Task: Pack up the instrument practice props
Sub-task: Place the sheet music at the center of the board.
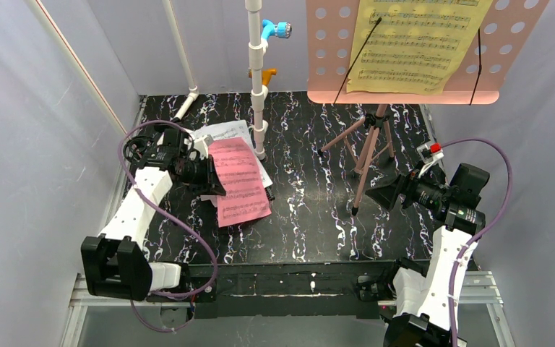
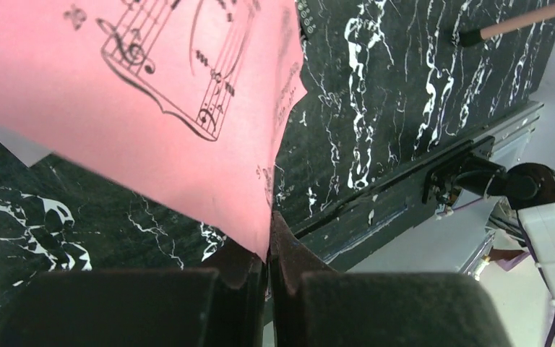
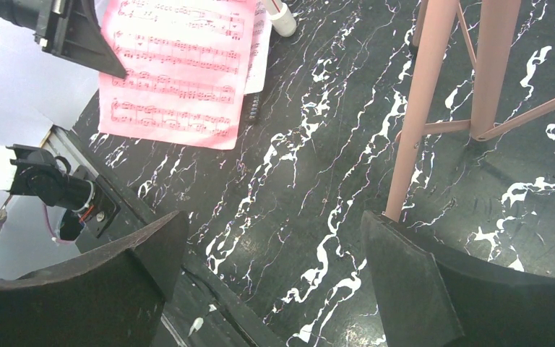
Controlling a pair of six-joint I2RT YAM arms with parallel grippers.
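Currently held: pink page (image 2: 152, 94), one edge pinched between the closed fingers of the left gripper (image 2: 269, 242); the sheet rests over a white page (image 1: 220, 131) at the left of the tabletop (image 1: 318, 231).
Right gripper (image 3: 274, 224): jaws wide apart, holding nothing, well above the tabletop and just beside one leg of the stand (image 3: 415, 108).
Stand: upright on its tripod at the right of the tabletop, with the desk (image 1: 520, 43) raised high and a yellow page (image 1: 415, 43) propped on it.
Recorder tubes: not visible in any view.
Risk, page: the grip is thin and close to the edge, so a quick pull could tear the paper or let it slip out. The white page beneath could drag along by friction.
Risk, clip: a small black clip (image 1: 269, 192) lies at the pink page's right edge, and a sideways sweep of the sheet would likely push it.
Risk, stand: it is tall with its load at the top. A nudge on the leg from the open right gripper could tip it and shed the yellow page.
Edges: the side wall is close behind the left arm, and the pipe frame (image 1: 258, 87) stands just behind the pages. The pink page's near corner lies near the tabletop's front edge, not over it.
Open room: the bare tabletop between the pages and the tripod gives the widest lane for moving, and the space above the pages is open.
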